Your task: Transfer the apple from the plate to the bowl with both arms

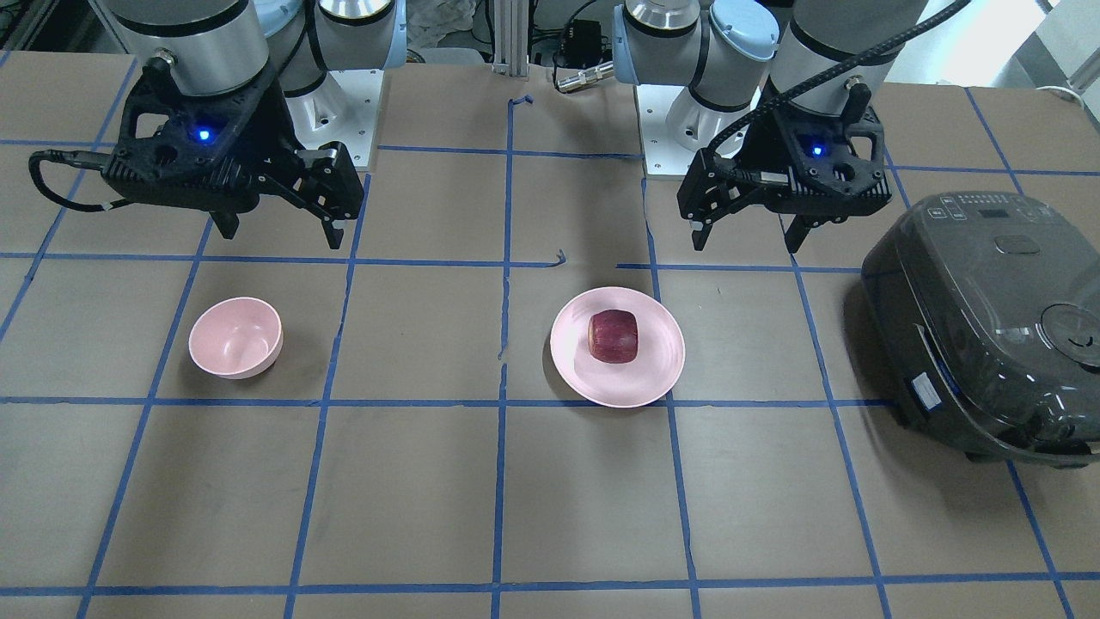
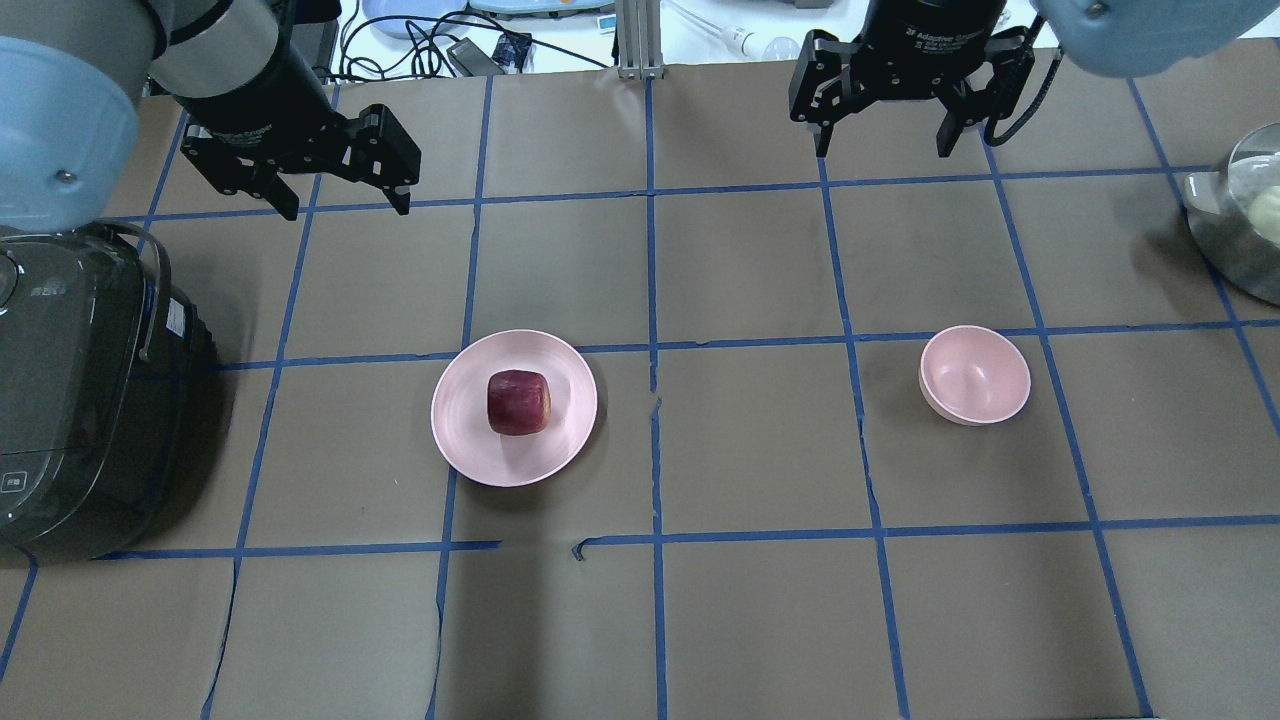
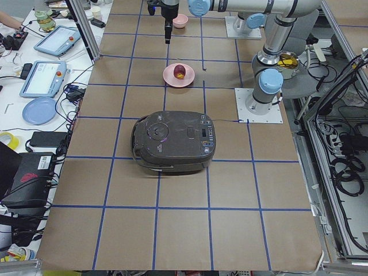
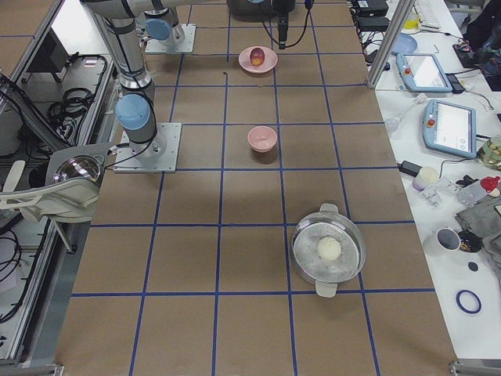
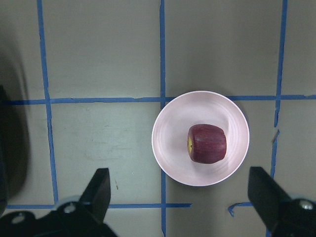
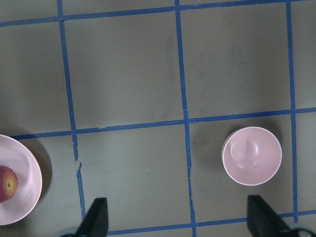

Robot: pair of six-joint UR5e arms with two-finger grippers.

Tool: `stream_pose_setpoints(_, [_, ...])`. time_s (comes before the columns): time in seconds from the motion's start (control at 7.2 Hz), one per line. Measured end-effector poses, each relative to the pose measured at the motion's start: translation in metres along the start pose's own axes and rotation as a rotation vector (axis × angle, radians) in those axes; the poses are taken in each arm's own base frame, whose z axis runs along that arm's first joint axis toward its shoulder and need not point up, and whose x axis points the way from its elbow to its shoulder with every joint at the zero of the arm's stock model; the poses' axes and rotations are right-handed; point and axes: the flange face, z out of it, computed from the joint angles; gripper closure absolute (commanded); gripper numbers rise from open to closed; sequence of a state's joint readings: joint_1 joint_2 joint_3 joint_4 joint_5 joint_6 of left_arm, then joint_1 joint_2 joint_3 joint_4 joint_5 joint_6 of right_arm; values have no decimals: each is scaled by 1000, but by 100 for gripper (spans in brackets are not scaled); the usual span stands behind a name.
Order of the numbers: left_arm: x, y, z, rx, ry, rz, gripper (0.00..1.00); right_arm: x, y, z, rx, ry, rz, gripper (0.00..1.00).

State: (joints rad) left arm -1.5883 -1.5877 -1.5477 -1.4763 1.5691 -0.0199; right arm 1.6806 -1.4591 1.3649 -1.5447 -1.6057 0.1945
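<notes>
The dark red apple [image 1: 614,336] lies on its side on the pink plate [image 1: 627,387], near the table's middle. It also shows in the overhead view [image 2: 518,402] and in the left wrist view [image 5: 207,143]. The pink bowl [image 1: 235,337] stands empty and upright about two grid squares away, on the right arm's side [image 2: 974,374]. My left gripper [image 2: 347,208] is open and empty, raised above the table on the far side of the plate [image 2: 500,462]. My right gripper [image 2: 882,150] is open and empty, raised beyond the bowl [image 6: 252,156].
A dark grey rice cooker [image 2: 70,400] with its lid shut stands at the left arm's end of the table, next to the plate's square. A steel pot [image 2: 1235,235] holding a pale round thing stands at the right end. The arms' base plates [image 1: 687,129] sit at the near edge.
</notes>
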Motion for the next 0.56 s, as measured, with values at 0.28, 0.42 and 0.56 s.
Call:
stream_pose_setpoints(0.28, [1,0,-3,5,5,0,0,1,-1,-2,4,2,5,0])
stream_pose_setpoints(0.42, [2,0,-6,6,6,-4,0,1,-1,-2,4,2,6,0])
stream_pose_setpoints(0.56, [1,0,-7,1,5,-7,0,1,-1,-2,5,3,6,0])
